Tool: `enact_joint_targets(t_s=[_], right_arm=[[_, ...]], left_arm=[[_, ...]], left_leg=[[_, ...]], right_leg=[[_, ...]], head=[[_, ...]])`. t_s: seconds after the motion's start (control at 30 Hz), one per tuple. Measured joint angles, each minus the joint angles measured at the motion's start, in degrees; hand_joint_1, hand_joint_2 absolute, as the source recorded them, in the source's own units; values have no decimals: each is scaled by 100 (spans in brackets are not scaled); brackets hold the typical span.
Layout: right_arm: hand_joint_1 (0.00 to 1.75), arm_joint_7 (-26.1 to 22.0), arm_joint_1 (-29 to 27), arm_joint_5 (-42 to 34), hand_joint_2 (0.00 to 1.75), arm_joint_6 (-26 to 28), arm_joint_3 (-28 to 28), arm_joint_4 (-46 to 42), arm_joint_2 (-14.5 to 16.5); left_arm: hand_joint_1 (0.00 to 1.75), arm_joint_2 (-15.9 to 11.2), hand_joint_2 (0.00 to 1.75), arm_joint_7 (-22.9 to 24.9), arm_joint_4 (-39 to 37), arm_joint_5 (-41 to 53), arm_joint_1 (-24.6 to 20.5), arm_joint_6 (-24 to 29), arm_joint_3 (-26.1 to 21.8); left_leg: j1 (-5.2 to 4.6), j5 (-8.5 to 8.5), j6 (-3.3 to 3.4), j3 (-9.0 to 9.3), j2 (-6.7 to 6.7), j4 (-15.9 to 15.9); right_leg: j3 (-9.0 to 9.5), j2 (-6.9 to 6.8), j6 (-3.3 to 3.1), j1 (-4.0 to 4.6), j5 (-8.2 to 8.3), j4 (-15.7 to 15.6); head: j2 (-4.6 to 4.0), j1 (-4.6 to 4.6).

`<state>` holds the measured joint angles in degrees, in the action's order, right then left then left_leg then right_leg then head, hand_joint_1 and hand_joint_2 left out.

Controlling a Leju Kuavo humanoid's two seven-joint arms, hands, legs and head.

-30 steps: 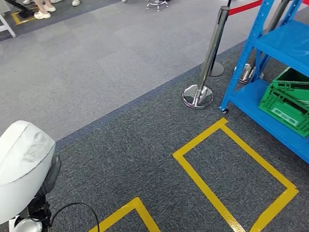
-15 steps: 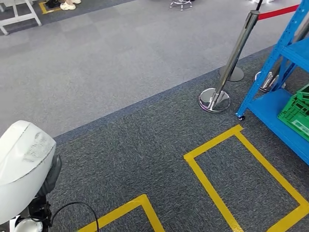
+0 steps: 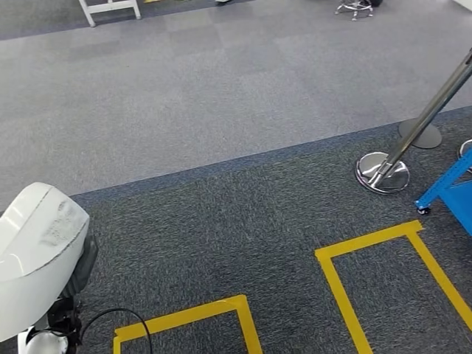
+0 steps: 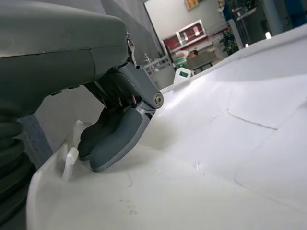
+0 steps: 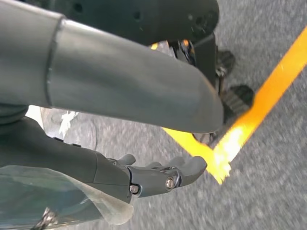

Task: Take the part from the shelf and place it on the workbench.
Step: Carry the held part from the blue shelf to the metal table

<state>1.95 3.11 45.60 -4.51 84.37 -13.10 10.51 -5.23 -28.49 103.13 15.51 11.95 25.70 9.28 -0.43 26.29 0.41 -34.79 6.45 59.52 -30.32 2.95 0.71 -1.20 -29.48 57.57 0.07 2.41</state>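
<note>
- The white part [image 3: 39,251] sits at the lower left of the head view, a large smooth shell.
- In the left wrist view the left robot hand [image 4: 115,129] lies with its fingers [image 4: 108,143] curled against the part's white surface; it seems to grip the part, though the hold is partly hidden.
- The right robot hand [image 5: 159,175] hangs over the carpet with fingers straight and apart, holding nothing.
- A blue shelf [image 3: 453,193] corner shows at the right edge, beside a chrome stanchion [image 3: 389,166].
- Yellow tape [image 3: 356,295] marks the dark carpet.

Left hand [image 4: 108,139] curled; right hand [image 5: 159,175] extended.
</note>
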Motion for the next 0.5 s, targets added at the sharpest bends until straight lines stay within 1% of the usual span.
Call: enact_joint_targets(t_s=[0.03,0.07,0.1,0.13,0.17,0.2,0.23,0.27,0.3,0.33,0.37,0.4,0.43,0.47,0.5], right_arm=[[0,-2,-2,0,0,-1,0,-1,3],[0,-3,-6,0,0,0,0,-3,4],[0,-4,-11,-1,0,1,0,-4,3],[0,-3,-14,-1,0,1,0,-4,2],[0,-2,-14,-1,0,1,0,-4,2],[0,-1,-13,-1,0,1,0,-4,2],[0,-1,-10,-1,0,1,0,-4,2],[0,-1,-6,-1,0,0,0,-4,2],[0,-1,-3,-1,0,-1,-1,-4,2],[0,-1,-1,-1,0,-1,-1,-4,2],[0,-1,2,-1,0,-1,-2,-4,2],[0,-1,8,-1,0,-1,-2,-4,2],[0,-1,18,-1,0,-1,-2,-4,3],[0,0,28,-1,0,-1,-2,-4,3],[0,-1,37,-1,0,-1,-2,-4,4]], left_arm=[[175,-5,175,0,0,-1,-8,1,-1],[175,-7,175,0,-1,-1,-16,2,-1],[175,-8,175,0,-1,-1,-23,1,1],[175,-8,175,1,-1,-2,-20,1,3],[175,-7,175,1,-1,-1,-12,0,4],[175,-7,175,1,-1,-1,-5,0,4],[175,-8,175,1,-1,-1,-2,1,4],[175,-8,175,1,-1,-1,-2,0,4],[175,-8,175,1,-1,-1,-6,-1,4],[175,-7,175,0,-1,0,-12,-1,5],[175,-7,175,0,-1,-1,-16,-2,4],[175,-8,175,0,-1,-1,-14,-1,3],[175,-9,175,0,-1,0,-8,-1,1],[175,-9,175,1,-1,0,3,1,-1],[175,-9,175,0,0,1,5,3,-3]], left_leg=[[-3,118,-32,-89,-140,195],[6,289,-66,-233,-321,508],[24,476,-100,-421,-466,907],[47,615,-127,-592,-537,1264],[68,659,-145,-691,-570,1477],[85,595,-155,-685,-588,1476],[95,434,-157,-561,-618,1244],[99,226,-148,-348,-696,845],[76,90,-132,-135,-821,450],[50,9,-100,26,-925,142],[21,-8,-66,114,-999,-39],[-12,27,-27,126,-1007,-82],[-21,24,17,121,-948,-104],[-21,15,58,133,-892,-131],[-16,4,104,149,-835,-158]], right_leg=[[19,-86,-25,-10,7,-24],[34,-173,-41,-5,5,-34],[41,-260,-54,1,-3,-39],[43,-346,-58,8,-13,-38],[48,-431,-57,12,-22,-38],[56,-511,-52,12,-33,-37],[73,-581,-43,12,-46,-37],[98,-651,-28,12,-63,-38],[119,-710,-5,22,-85,-37],[132,-760,26,33,-107,-35],[144,-813,59,42,-128,-38],[158,-864,93,49,-142,-47],[183,-921,127,44,-154,-59],[201,-909,161,30,-178,-61],[187,-813,184,16,-238,-1]], head=[[0,21],[0,44],[0,66],[0,64],[0,67],[0,67],[0,68],[0,69],[0,67],[0,66],[0,57],[0,49],[0,45],[0,36],[0,31]])
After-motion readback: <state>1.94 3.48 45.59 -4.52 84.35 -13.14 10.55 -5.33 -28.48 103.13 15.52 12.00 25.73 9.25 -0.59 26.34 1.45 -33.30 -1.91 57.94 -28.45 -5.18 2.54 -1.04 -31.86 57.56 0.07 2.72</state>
